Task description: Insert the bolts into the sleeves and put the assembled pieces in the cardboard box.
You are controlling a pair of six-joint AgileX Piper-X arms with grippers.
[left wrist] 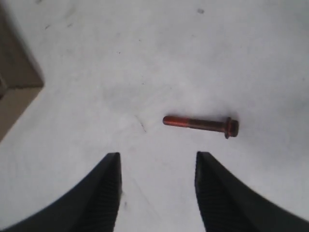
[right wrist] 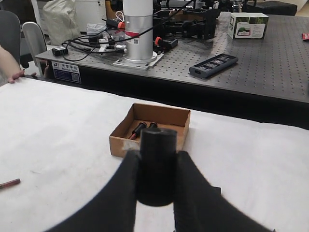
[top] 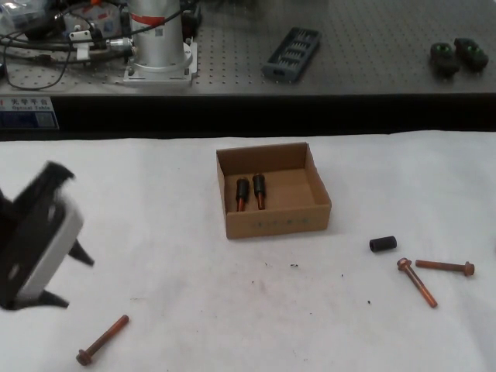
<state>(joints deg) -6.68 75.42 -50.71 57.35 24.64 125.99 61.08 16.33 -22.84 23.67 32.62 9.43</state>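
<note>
Far left, high view: left gripper (top: 74, 279) hangs over the white bench cover (top: 194, 310), jaws spread wide, nothing between them. One copper-coloured bolt (top: 102, 339) lies flat on the cover, nearer the camera than the gripper. In the left wrist view it lies beyond the open fingertips (left wrist: 112, 174), clear of both.

Centre: cardboard box (top: 275, 221), open-topped, sits on the cover. Two assembled pieces (top: 242, 192) lie side by side in its left half, black sleeves toward the far wall, copper shanks toward the camera.

Right of the box: loose black sleeve (top: 383, 244) on its side on the cover. Just past it lie two more bolts (top: 417, 281), near each other in a rough V. Cannot tell if they touch.

Right wrist view: right gripper (right wrist: 157, 159) has its jaws closed on a held sleeve (right wrist: 157, 142). The sleeve is black and stands upright between the fingers, above the cover. The box lies beyond it.
</note>
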